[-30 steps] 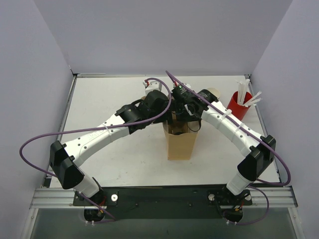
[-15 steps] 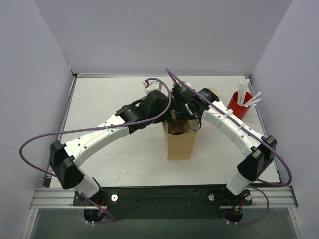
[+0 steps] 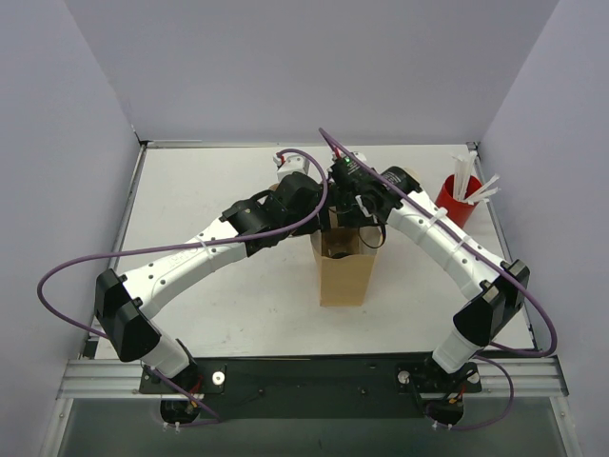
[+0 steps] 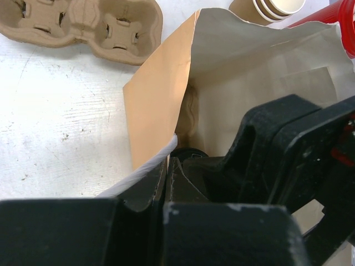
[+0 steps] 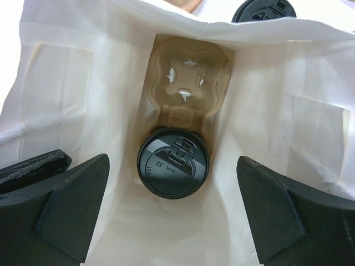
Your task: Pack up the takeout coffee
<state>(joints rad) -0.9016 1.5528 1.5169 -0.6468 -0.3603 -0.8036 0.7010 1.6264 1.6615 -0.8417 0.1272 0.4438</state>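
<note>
The takeout coffee (image 5: 173,169) stands deep inside a brown paper bag (image 3: 344,271); only its black lid shows. It sits in the near slot of a pulp carrier (image 5: 188,83) that lies in the bag. My right gripper (image 5: 173,208) hangs open over the bag's mouth, one finger to each side of the lid and well above it, holding nothing. My left gripper (image 4: 166,163) is shut on the bag's rim (image 4: 158,155) at its left side. In the top view both grippers meet over the bag's opening, and the cup's lid shows dark below them.
A second pulp carrier (image 4: 83,25) lies on the table behind the bag. A stack of paper cups (image 3: 409,176) and a red cup with white straws (image 3: 455,200) stand at the back right. A loose black lid (image 5: 263,10) lies beyond the bag.
My right gripper has drawn slightly up and back from the bag's mouth, still open. The left gripper and the bag have stayed put.
</note>
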